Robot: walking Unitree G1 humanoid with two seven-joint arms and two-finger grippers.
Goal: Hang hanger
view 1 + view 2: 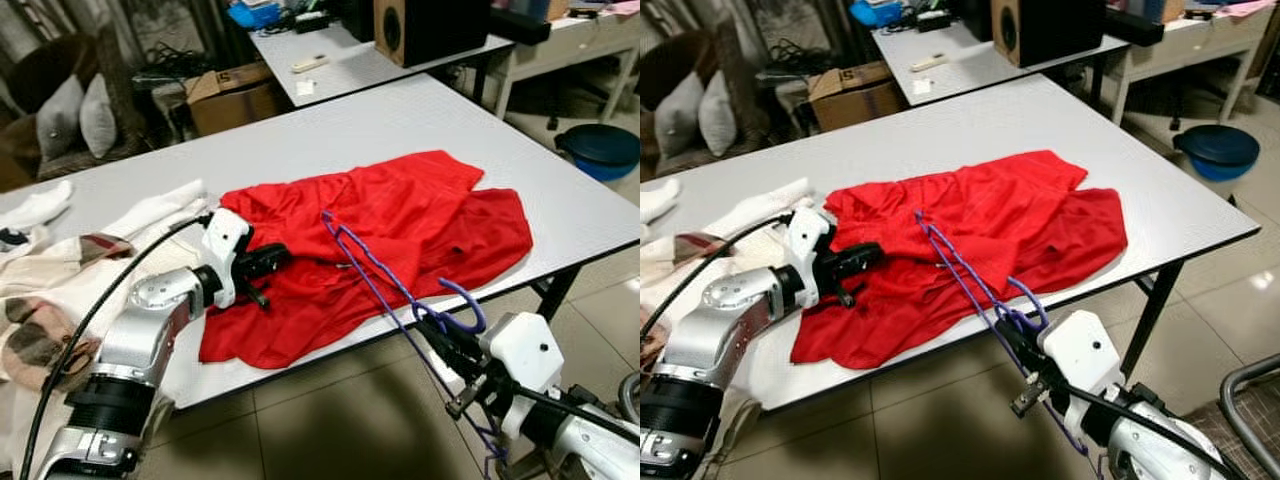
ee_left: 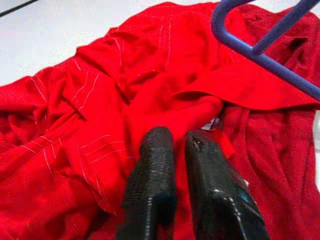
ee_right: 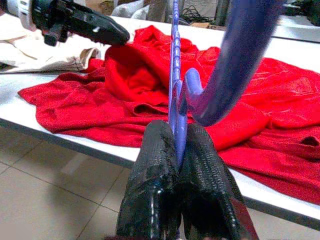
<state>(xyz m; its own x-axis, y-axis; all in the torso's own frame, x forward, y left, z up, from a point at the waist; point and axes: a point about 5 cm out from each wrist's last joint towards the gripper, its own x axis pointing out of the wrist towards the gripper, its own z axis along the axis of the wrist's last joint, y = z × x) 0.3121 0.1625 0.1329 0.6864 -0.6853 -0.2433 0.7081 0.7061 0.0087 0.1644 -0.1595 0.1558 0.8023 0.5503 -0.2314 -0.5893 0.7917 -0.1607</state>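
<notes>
A red garment (image 1: 400, 220) lies crumpled on the white table (image 1: 400, 120). My right gripper (image 1: 440, 335) is off the table's front edge, shut on a purple hanger (image 1: 370, 275) just below its hook (image 3: 235, 55). The hanger slants up over the garment's front half, its far end (image 1: 327, 217) above the cloth. My left gripper (image 1: 270, 262) hovers just over the garment's left part, pointing right. Its fingers (image 2: 157, 150) are slightly apart with nothing between them. In the right wrist view the left gripper (image 3: 107, 31) is above the cloth, well left of the hanger.
Cream and plaid clothes (image 1: 60, 270) are piled on the table's left end. Behind are a cardboard box (image 1: 235, 95), a second table with a speaker (image 1: 430, 25) and an armchair with cushions (image 1: 70, 110). A blue basin (image 1: 605, 150) sits on the floor at right.
</notes>
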